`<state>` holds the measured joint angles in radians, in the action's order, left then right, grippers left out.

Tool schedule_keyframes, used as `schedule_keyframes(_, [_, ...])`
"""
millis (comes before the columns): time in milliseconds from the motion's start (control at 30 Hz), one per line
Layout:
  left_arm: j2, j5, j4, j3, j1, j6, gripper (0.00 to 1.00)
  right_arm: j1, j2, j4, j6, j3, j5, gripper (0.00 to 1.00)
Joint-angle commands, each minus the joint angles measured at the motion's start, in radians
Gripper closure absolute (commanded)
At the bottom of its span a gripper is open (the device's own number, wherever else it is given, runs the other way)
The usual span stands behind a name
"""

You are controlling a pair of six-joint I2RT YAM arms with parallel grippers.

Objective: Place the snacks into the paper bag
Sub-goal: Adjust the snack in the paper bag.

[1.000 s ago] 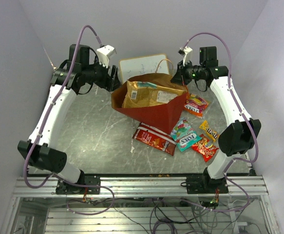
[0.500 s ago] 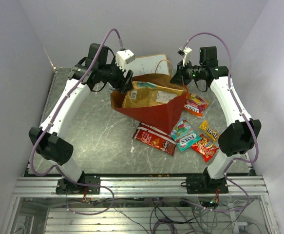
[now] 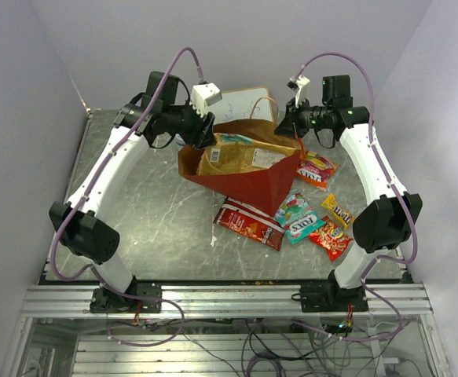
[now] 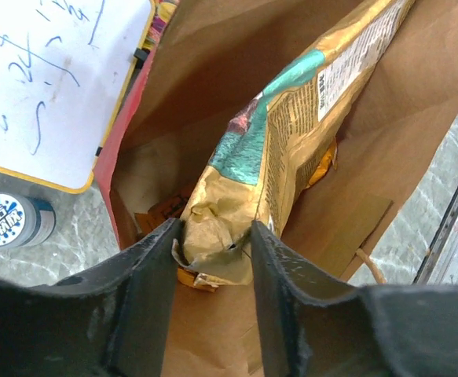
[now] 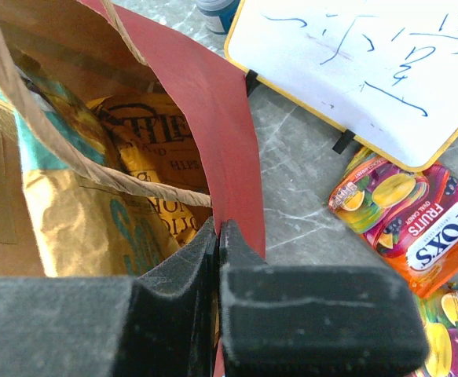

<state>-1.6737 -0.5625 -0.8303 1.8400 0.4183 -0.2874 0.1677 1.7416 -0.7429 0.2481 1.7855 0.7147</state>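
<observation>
The paper bag [image 3: 256, 184], red outside and brown inside [image 4: 213, 47], stands on the table with its mouth up. A large gold and teal packet [image 3: 232, 153] lies inside it. My left gripper [image 3: 205, 137] is at the bag's mouth, open, its fingertips [image 4: 213, 228] either side of the packet's crumpled end [image 4: 291, 133]. My right gripper [image 3: 290, 126] is shut on the bag's red wall [image 5: 213, 102], its pads [image 5: 219, 228] pinching the rim. A long red chip bag [image 3: 248, 222] and several small packets [image 3: 304, 226] lie on the table in front of the bag.
A whiteboard [image 3: 229, 106] lies behind the bag. A blue and white can [image 4: 9, 220] stands next to it. An orange fruit-sweet packet [image 5: 413, 224] lies right of the bag. A second yellow packet [image 5: 150, 133] sits deep in the bag.
My left arm has shifted a little right at the bag's mouth. The right arm and the bag have held still.
</observation>
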Motion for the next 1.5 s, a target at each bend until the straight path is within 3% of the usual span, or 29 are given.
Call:
schedule_keyframes(0, [-0.028, -0.066, -0.049, 0.024, 0.015, -0.048, 0.56, 0.0, -0.029, 0.005, 0.009, -0.009, 0.003, 1.0])
schedule_keyframes(167, [0.021, -0.071, 0.031, -0.012, 0.035, -0.128, 0.89, -0.001, -0.019, 0.008, 0.004, -0.01, 0.008, 1.0])
schedule_keyframes(233, [0.045, -0.075, 0.074, -0.025, 0.05, -0.181, 0.93, -0.001, -0.016, 0.008, 0.002, -0.008, 0.009, 1.0])
schedule_keyframes(600, [0.08, -0.211, 0.133, 0.012, 0.085, -0.515, 0.93, 0.001, -0.009, -0.001, -0.006, 0.006, 0.007, 1.0])
schedule_keyframes(767, [0.064, -0.208, 0.133, -0.009, 0.084, -0.655, 0.93, 0.001, -0.008, -0.008, -0.006, 0.009, 0.011, 1.0])
schedule_keyframes(1133, [-0.029, -0.239, 0.11, 0.136, 0.083, -0.698, 0.93, 0.004, -0.005, -0.004, -0.01, -0.003, 0.019, 1.0])
schedule_keyframes(1467, [-0.039, -0.282, 0.018, 0.068, 0.053, -0.885, 0.93, 0.005, -0.018, -0.01, -0.002, -0.009, 0.017, 1.0])
